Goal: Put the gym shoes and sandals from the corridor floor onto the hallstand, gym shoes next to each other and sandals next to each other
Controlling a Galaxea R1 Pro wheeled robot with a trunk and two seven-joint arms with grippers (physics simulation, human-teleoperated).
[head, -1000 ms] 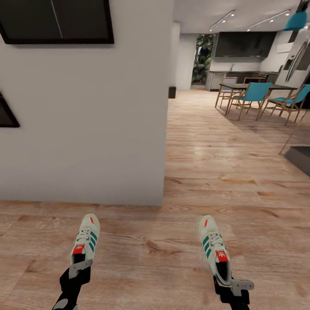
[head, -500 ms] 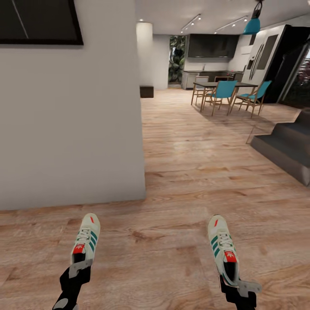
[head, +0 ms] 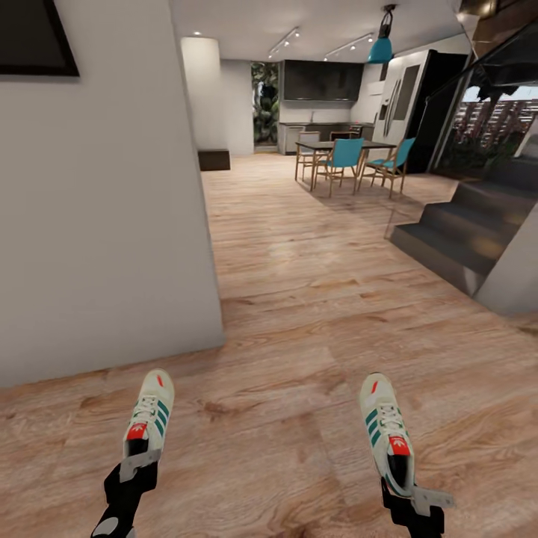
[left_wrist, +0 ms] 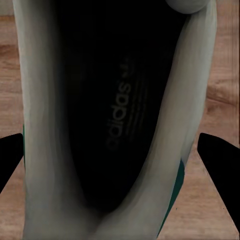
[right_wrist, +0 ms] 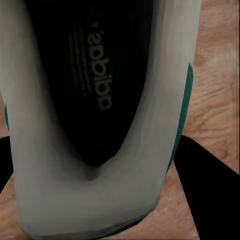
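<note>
My left gripper (head: pixel 138 465) is clamped on the heel of one gym shoe (head: pixel 149 415), toe pointing ahead, held over the corridor floor (head: pixel 299 299) near the white wall (head: pixel 104 224). My right gripper (head: pixel 418 497) grips the heel of the other gym shoe (head: pixel 385 430), also held forward, well apart from the first. Dark stairs (head: pixel 456 232) rise at the right.

wood-plank corridor floor (head: pixel 314 299), distant dining table (head: pixel 340 147), teal chairs (head: pixel 345 157), dark steps (head: pixel 456 239)
</note>
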